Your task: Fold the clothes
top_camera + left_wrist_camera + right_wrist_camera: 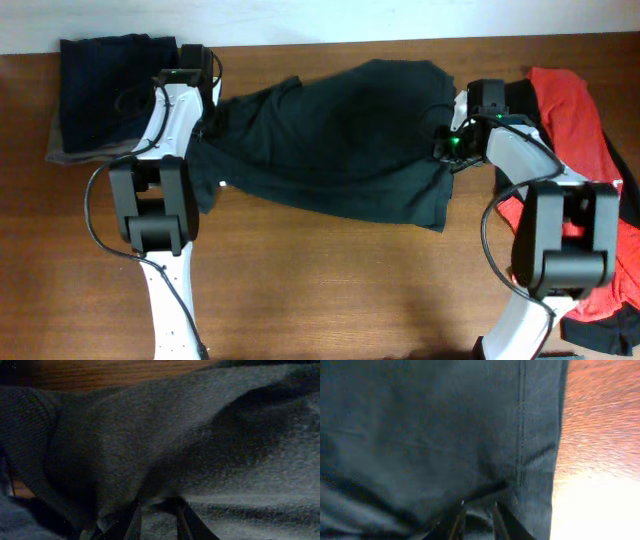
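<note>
— Grippers?
— Left gripper part open at the dark shirt's left end; right gripper closing at its right hem.
— Shirt's position?
— Spread along the table's far edge, centre. Folded navy clothes at far-left corner; red garment at right edge.

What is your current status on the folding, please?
Both part open at dark garment: left gripper, right gripper. Garment spread between them over table. Beside it: folded pile, red clothes.
</note>
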